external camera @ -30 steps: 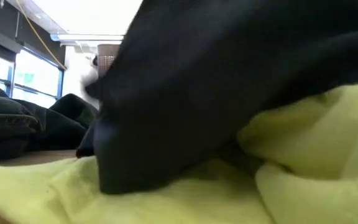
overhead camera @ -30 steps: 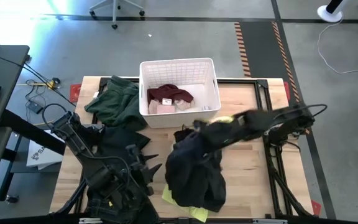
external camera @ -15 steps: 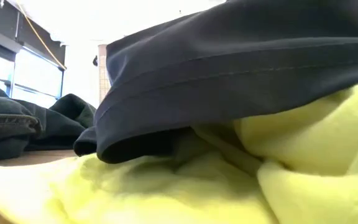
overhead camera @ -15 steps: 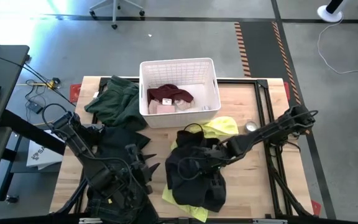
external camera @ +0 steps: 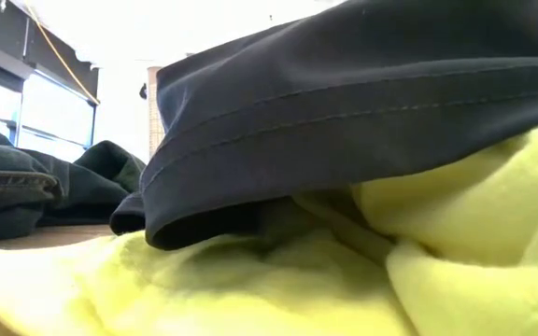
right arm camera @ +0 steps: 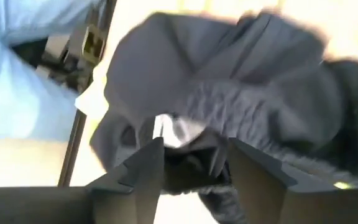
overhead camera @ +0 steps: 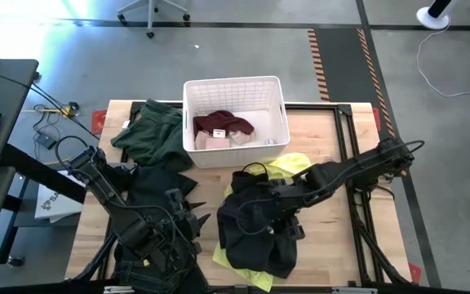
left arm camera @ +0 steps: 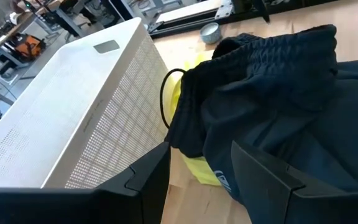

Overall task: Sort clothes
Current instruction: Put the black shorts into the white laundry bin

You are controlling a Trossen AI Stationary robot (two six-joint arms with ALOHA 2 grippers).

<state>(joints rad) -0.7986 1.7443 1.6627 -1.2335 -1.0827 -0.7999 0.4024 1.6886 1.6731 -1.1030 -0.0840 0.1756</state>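
Observation:
A black garment (overhead camera: 255, 224) lies heaped on a bright yellow shirt (overhead camera: 290, 166) at the table's middle; the low view shows its hem (external camera: 344, 103) draped over the yellow cloth (external camera: 250, 289). My right gripper (overhead camera: 277, 200) points steeply down over the garment's gathered waistband (right arm camera: 241, 115), fingers open. My left gripper (overhead camera: 192, 214) waits open near the table's front left with nothing between its fingers (left arm camera: 197, 152). A dark green garment (overhead camera: 153, 135) and dark jeans (overhead camera: 149, 184) lie on the left. Maroon (overhead camera: 219, 122) and beige-pink (overhead camera: 217, 140) pieces lie in the basket. My right gripper stands open from above on either side of the black garment's gathered waistband (right arm camera: 194, 134). Whether its fingers (right arm camera: 145, 165) touch the cloth, I cannot tell. The garment rests on the yellow shirt and the table.
The white lattice basket (overhead camera: 235, 88) stands at the table's far middle. A small round tin (left arm camera: 211, 32) sits on the wood beyond the black garment. Black frame rails (overhead camera: 345, 131) run along the table's right side. Bare wood shows at the far right.
My right gripper has come down and toward the table's near edge, tipping to point more steeply down. The black garment, earlier lifted by its upper end, has sunk onto the yellow shirt and now lies in a heap.

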